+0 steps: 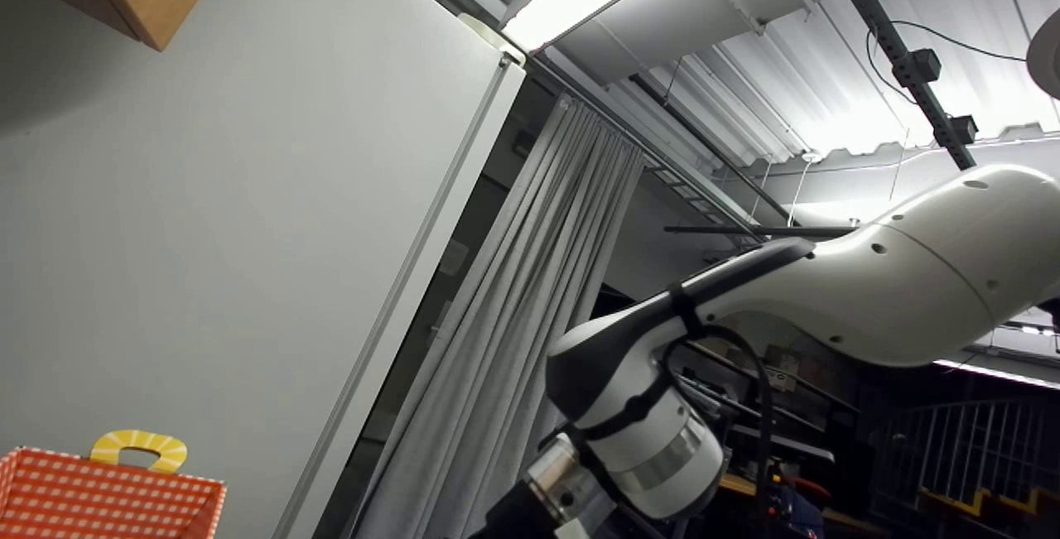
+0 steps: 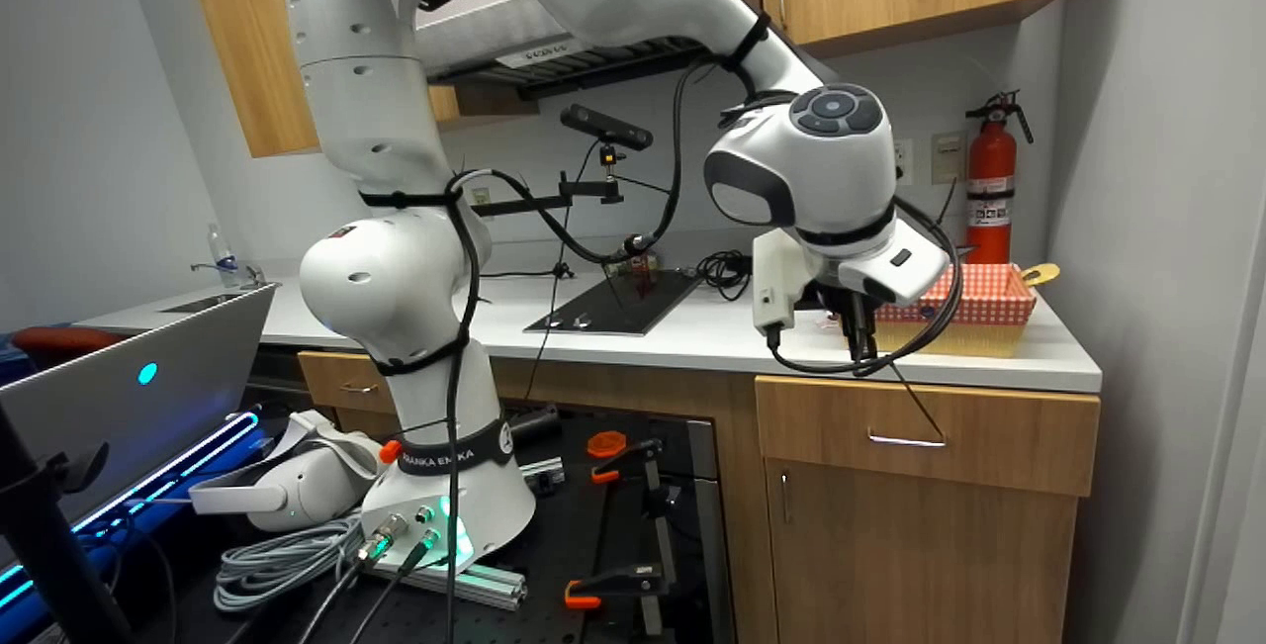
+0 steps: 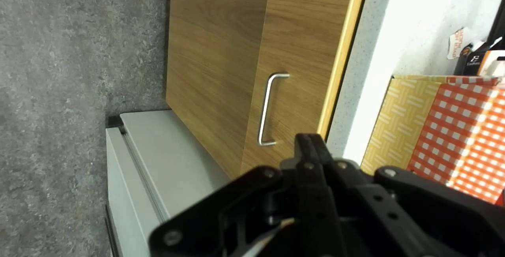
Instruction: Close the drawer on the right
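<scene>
In the wrist view your claw (image 3: 310, 140) stands with its tips together, nothing seen between them; the drawer (image 3: 302, 57) lies past those tips, its handle (image 3: 265, 109) near the claw but outside its grasp; a dark slit between the drawer's pale top edge and the counter (image 3: 418, 4) suggests it is slightly ajar, so you seem most of the way there, not finished; in an exterior view the drawer sits below the claw, its front apparently a little proud of the door (image 2: 920, 565) underneath; a cable (image 2: 955, 280) crosses by the tips, and you cannot tell whether they touch the drawer; what is left, by judgement, is a short push inward until the front sits flush; in an exterior view the arm (image 1: 894, 291) leads down out of frame, with drawer and tips unseen, so you learn nothing of progress there.
</scene>
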`<state>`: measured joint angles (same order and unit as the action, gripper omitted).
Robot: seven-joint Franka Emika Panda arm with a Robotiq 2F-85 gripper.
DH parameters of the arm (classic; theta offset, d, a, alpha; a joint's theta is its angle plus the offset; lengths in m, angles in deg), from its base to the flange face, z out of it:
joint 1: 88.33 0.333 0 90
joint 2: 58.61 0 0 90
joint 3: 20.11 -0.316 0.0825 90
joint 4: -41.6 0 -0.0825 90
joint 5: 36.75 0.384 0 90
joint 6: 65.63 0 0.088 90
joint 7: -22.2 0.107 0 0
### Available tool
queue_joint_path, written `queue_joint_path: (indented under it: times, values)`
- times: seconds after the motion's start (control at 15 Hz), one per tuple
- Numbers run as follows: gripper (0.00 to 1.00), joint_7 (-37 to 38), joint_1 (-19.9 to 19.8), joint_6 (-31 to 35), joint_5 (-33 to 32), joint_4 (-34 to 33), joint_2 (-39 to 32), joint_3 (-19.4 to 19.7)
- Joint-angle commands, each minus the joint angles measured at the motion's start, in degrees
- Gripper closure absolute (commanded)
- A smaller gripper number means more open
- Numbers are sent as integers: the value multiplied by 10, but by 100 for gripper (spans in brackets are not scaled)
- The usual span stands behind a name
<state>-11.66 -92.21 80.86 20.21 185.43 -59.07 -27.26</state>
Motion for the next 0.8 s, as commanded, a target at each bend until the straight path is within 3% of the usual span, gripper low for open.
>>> queue_joint_path:
  times: [0.0,0.73]
  values:
    - [100,-42,18,-8,25,55,79,31]
    - [100,-42,42,-6,10,102,166,81]
